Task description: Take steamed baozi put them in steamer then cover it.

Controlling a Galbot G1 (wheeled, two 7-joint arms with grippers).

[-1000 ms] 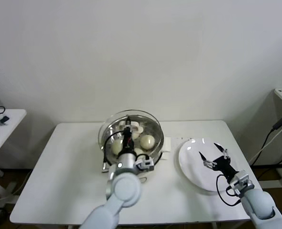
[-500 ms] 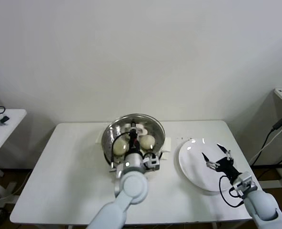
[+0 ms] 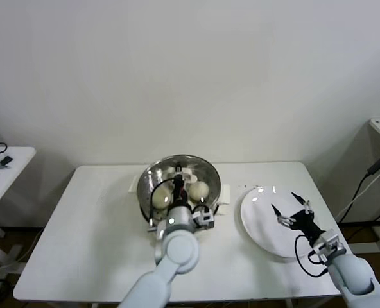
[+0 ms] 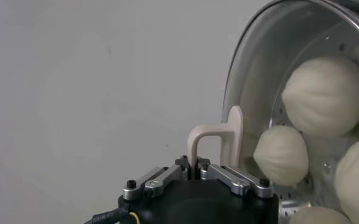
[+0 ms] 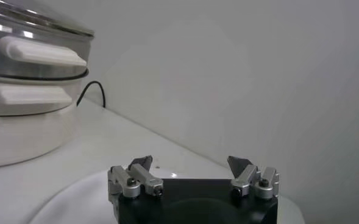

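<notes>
I see clear lid (image 3: 180, 172) on steamer (image 3: 146, 192), handle (image 4: 219, 139) pinched by left gripper (image 3: 178, 190) | pleated cream buns (image 4: 325, 95) inside | right gripper (image 3: 291, 208) spread wide above plate (image 3: 257, 218)

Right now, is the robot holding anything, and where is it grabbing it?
The left end effector pinches the cover by its cream bar handle. The right end effector holds nothing.

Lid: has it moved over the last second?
Yes. The lid, held by the shut left gripper, moved right, from overhanging the steamer's left edge to centred on it.
</notes>
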